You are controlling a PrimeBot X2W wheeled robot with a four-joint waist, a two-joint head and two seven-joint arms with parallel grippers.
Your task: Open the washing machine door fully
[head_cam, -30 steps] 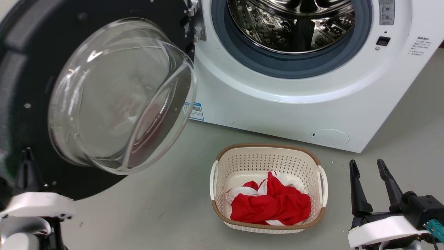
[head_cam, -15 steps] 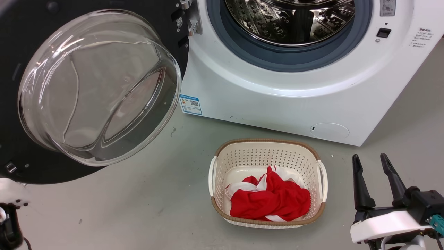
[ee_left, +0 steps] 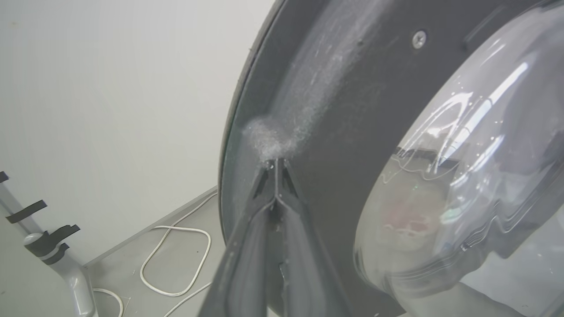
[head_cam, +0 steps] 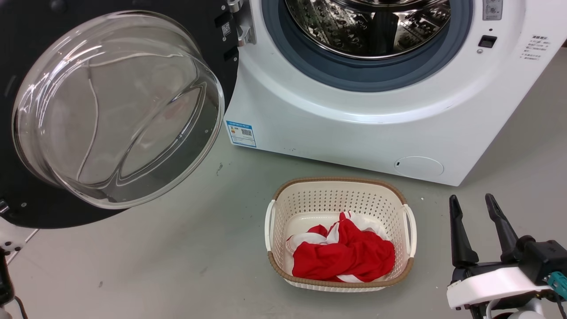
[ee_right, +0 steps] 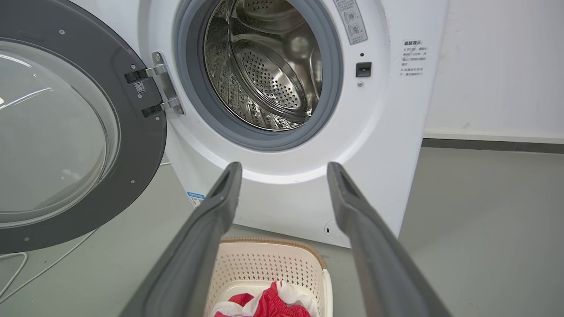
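Left gripper (ee_left: 276, 166) fingers pressed together, tips against washing machine door (ee_left: 343, 110) inner face near rim, probably to push it wider. Right gripper (ee_right: 284, 169) fingers spread, holding nothing; door stood wide open left of them.

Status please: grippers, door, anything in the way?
Left gripper shut, tips against washing machine door. Right gripper open, empty. Door wide open. Laundry basket clear of it.

The large round glossy black washing machine door (head_cam: 116, 110) swings wider toward the frame's upper left, baring the blue label (head_cam: 241, 134) on the white boxy washing machine (head_cam: 354, 133), while the left arm's white casing (head_cam: 12, 239) retreats to the lower left edge.
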